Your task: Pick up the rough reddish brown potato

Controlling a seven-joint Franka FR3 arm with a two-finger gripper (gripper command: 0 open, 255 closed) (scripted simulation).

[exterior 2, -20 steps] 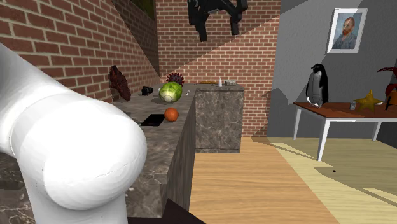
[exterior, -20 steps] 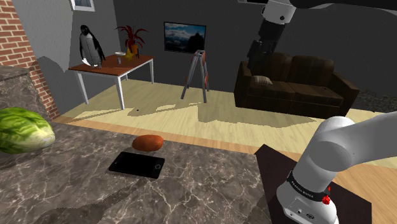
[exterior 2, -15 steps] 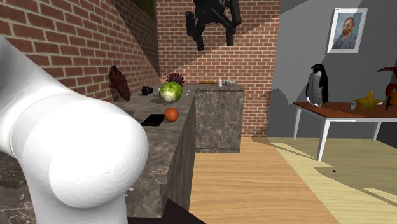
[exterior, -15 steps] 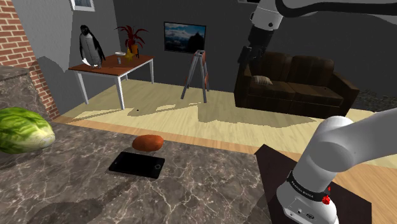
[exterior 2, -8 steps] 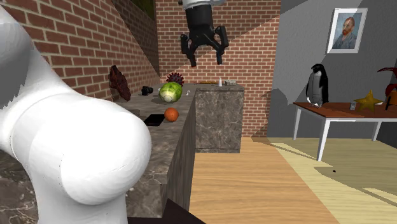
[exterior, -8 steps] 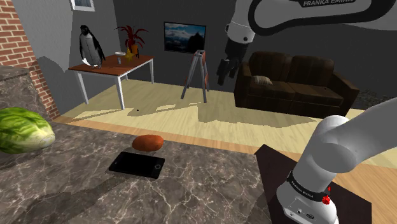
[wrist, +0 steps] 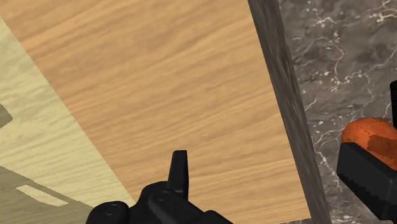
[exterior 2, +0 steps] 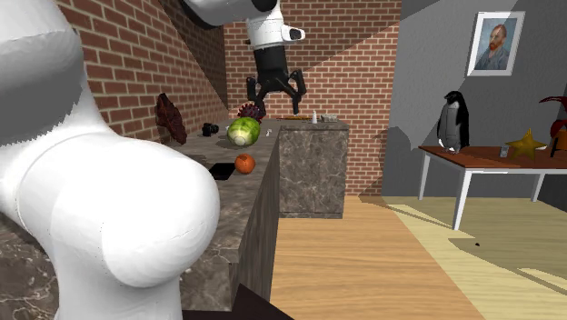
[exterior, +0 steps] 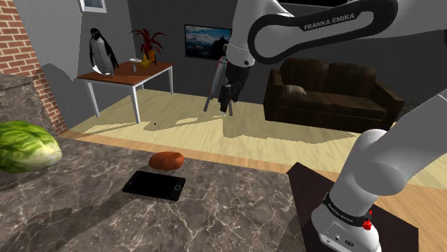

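Observation:
The reddish brown potato (exterior: 167, 160) lies on the dark marble counter (exterior: 215, 222), close to its far edge, right behind a flat black tablet (exterior: 153, 186). In the second exterior view the potato (exterior 2: 244, 164) looks orange and sits at the counter's edge. My gripper (exterior: 228, 102) hangs open in the air, well above the potato and toward the shoulder view's right of it, out over the wooden floor. Its fingers spread wide in the second exterior view (exterior 2: 275, 98). In the wrist view the potato (wrist: 368, 133) peeks out beside one black finger (wrist: 180, 169) pair, with nothing between them.
A green cabbage (exterior: 25, 145) rests on the counter at the shoulder view's left. Beyond the counter are wooden floor, a brown table (exterior: 131, 72) with a penguin figure (exterior: 101, 51), a step ladder (exterior: 220, 80) and a dark sofa (exterior: 329, 93). A brick wall (exterior 2: 118, 82) backs the counter.
The arm has swung down and toward the shoulder view's left, bringing the open gripper from high over the sofa area to a spot nearer the counter. The potato has not moved.

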